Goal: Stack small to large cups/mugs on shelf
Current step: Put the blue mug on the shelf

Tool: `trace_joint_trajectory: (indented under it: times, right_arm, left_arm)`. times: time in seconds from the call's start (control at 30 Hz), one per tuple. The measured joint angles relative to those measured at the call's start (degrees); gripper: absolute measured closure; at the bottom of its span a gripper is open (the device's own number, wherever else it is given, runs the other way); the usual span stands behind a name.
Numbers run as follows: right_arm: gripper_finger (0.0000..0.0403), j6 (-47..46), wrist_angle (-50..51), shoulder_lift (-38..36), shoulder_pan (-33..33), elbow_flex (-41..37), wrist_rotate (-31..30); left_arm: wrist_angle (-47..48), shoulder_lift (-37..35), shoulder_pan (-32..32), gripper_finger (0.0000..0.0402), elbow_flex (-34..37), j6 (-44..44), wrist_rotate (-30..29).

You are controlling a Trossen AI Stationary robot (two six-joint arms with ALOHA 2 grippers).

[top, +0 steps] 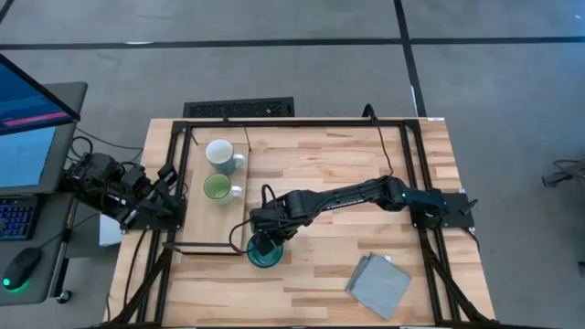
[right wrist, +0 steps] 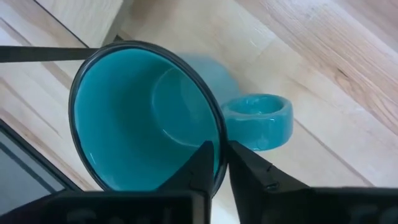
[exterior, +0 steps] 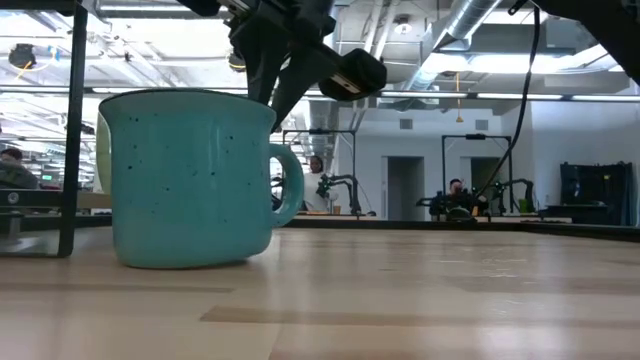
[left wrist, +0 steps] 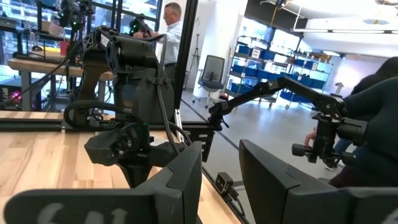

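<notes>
Beside the shelf (top: 196, 196), the right gripper (right wrist: 221, 163) pinches the empty teal mug's (right wrist: 146, 115) rim; the left gripper's (left wrist: 221, 180) fingers are parted.

Robotics lab, open-plan industrial hall: exposed ceiling ducts (exterior: 470, 30), more robot arm rigs (exterior: 345, 190) on benches beyond the worktop (exterior: 420, 290), blue storage shelving (left wrist: 261, 59), monitor (top: 32, 119) and keyboard (top: 16, 217) beside it, people at stations.

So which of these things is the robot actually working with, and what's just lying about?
Part of the job:
- teal mug, its rim between the right hand's fingers
- green mug and white mug, on the shelf

Lying about:
- grey cloth
- left hand, open, waiting at the table's side
</notes>
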State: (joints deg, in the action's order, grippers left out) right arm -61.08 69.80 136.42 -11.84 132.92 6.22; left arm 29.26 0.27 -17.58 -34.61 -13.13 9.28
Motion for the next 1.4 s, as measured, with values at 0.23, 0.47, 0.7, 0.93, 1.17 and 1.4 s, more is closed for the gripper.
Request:
trace_joint_trajectory:
  times: [0.23, 0.47, 0.7, 0.93, 1.17, 1.4]
  right_arm:
    - [0.028, 0.45, 0.5, 0.02, 0.0, 0.0, 0.22]
    - [0.0239, 6.9, 0.46, 0.02, 0.0, 0.0, -1.63]
    - [0.0221, 10.14, 0.47, -0.03, 0.72, 0.0, -3.26]
    - [0.0219, 15.49, -0.06, -1.76, 2.12, 2.01, -3.71]
    - [0.0223, 35.12, 0.35, -5.59, 4.03, 1.92, -3.59]
    - [0.0221, 55.5, 3.65, -6.58, 4.76, 1.9, -3.28]
  left_arm:
    - [0.01, 0.0, 0.0, 0.0304, 0.0, 0.02, -0.01]
    - [0.0, 0.0, 0.0, 0.0304, 0.0, 0.04, -0.02]
    - [0.02, 0.0, -0.02, 0.0304, 0.0, 0.04, -0.02]
    - [0.04, 0.0, 0.0, 0.0304, -0.02, 0.04, -0.02]
    - [1.22, -0.02, 0.0, 0.0304, -0.03, 0.02, -0.18]
    - [1.42, 0.09, 0.0, 0.0304, -0.04, -0.02, -1.58]
